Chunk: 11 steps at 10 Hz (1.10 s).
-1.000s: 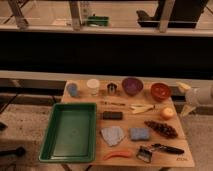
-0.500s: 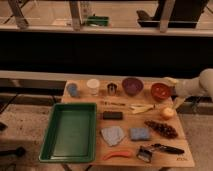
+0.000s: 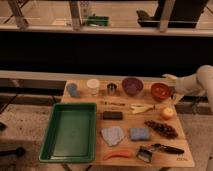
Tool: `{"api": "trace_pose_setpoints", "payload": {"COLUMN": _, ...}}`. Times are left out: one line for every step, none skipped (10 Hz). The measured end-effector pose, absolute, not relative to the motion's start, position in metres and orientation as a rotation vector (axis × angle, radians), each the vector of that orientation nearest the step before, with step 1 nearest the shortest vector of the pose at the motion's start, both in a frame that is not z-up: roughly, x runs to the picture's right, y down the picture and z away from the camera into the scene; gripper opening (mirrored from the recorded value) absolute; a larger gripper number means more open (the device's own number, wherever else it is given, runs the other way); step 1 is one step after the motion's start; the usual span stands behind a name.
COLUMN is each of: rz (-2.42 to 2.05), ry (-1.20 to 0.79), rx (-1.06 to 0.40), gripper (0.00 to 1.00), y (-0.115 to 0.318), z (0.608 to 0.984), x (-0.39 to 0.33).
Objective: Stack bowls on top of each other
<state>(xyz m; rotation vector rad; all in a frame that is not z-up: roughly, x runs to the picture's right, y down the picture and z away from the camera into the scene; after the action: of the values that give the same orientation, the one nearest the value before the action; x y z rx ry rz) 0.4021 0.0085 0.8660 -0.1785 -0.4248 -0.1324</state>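
A dark purple bowl (image 3: pixel 132 85) and an orange-red bowl (image 3: pixel 161 91) with a darker inside stand side by side at the back right of the wooden table (image 3: pixel 125 135). My gripper (image 3: pixel 171 80) comes in from the right on a white arm (image 3: pixel 196 82). It hangs just behind and to the right of the orange-red bowl, close to its rim.
A green tray (image 3: pixel 70 131) fills the table's left. A blue cup (image 3: pixel 73 89), white cup (image 3: pixel 93 86) and metal cup (image 3: pixel 112 89) line the back. Banana (image 3: pixel 141 107), orange (image 3: pixel 167 113), grapes (image 3: pixel 161 128), sponges (image 3: pixel 139 133), carrot (image 3: pixel 118 154) and peeler (image 3: pixel 155 149) lie at the right.
The arm has moved left from the table's right edge, bringing the gripper up to the orange-red bowl. The bowls have not moved.
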Motion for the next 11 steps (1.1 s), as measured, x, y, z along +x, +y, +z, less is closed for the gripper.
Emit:
{"api": "trace_pose_setpoints", "payload": {"rz": -0.110, "ry": -0.425, "rx": -0.166, "gripper": 1.00, "y": 0.007, "z": 0.872, "x": 0.405}}
{"api": "trace_pose_setpoints", "payload": {"rz": -0.094, "ry": -0.424, "rx": -0.159, "gripper": 1.00, "y": 0.006, "z": 0.879, "x": 0.405}}
{"api": "trace_pose_setpoints", "payload": {"rz": -0.082, "ry": -0.420, "rx": -0.158, "gripper": 1.00, "y": 0.007, "z": 0.887, "x": 0.406}}
{"api": "trace_pose_setpoints", "payload": {"rz": -0.069, "ry": -0.415, "rx": -0.159, "gripper": 1.00, "y": 0.009, "z": 0.894, "x": 0.407}}
{"api": "trace_pose_setpoints", "payload": {"rz": -0.060, "ry": -0.412, "rx": -0.162, "gripper": 1.00, "y": 0.013, "z": 0.902, "x": 0.408}}
{"api": "trace_pose_setpoints", "payload": {"rz": -0.051, "ry": -0.407, "rx": -0.166, "gripper": 1.00, "y": 0.016, "z": 0.909, "x": 0.409}}
{"api": "trace_pose_setpoints", "payload": {"rz": -0.046, "ry": -0.406, "rx": -0.170, "gripper": 1.00, "y": 0.018, "z": 0.914, "x": 0.408}}
{"api": "trace_pose_setpoints", "payload": {"rz": -0.045, "ry": -0.406, "rx": -0.171, "gripper": 1.00, "y": 0.019, "z": 0.916, "x": 0.408}}
{"api": "trace_pose_setpoints", "payload": {"rz": -0.040, "ry": -0.412, "rx": -0.174, "gripper": 1.00, "y": 0.022, "z": 0.926, "x": 0.402}}
{"api": "trace_pose_setpoints", "payload": {"rz": -0.039, "ry": -0.415, "rx": -0.180, "gripper": 0.99, "y": 0.024, "z": 0.932, "x": 0.399}}
{"api": "trace_pose_setpoints", "payload": {"rz": -0.041, "ry": -0.417, "rx": -0.184, "gripper": 0.95, "y": 0.024, "z": 0.934, "x": 0.397}}
